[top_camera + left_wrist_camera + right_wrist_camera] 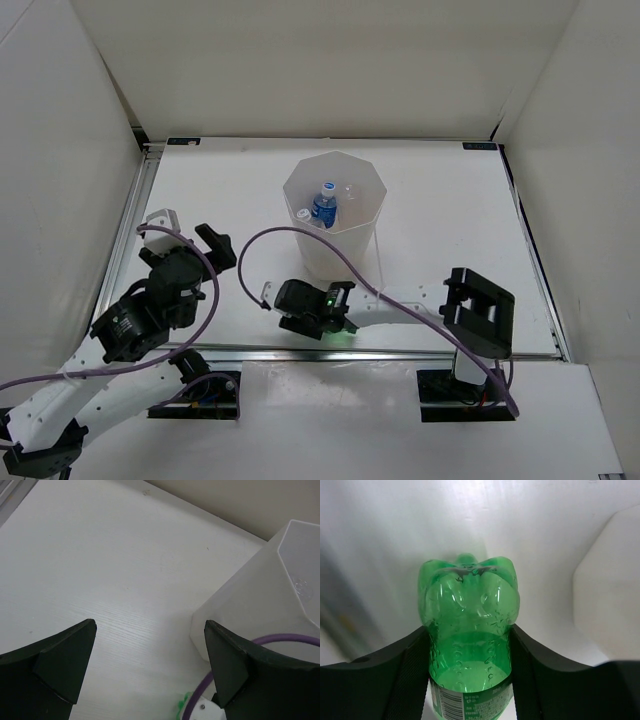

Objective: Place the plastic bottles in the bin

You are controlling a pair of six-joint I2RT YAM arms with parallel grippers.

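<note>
The white faceted bin (362, 226) stands at the table's middle. Inside it I see a blue-labelled clear bottle (323, 206) and other clear bottles (349, 190). No orange bottle shows. My right gripper (290, 310) is low, in front of the bin, shut on the green bottle (470, 625). The bottle's ribbed base points away from the wrist camera, between both fingers (405, 675). In the top view only a green glint (338, 334) shows under the gripper. My left gripper (190, 232) is open and empty, left of the bin (260, 595).
A purple cable (300, 238) loops from the right arm across the bin's front and also shows in the left wrist view (285, 640). White walls enclose the table on three sides. The bin's side (610, 600) is close behind the green bottle.
</note>
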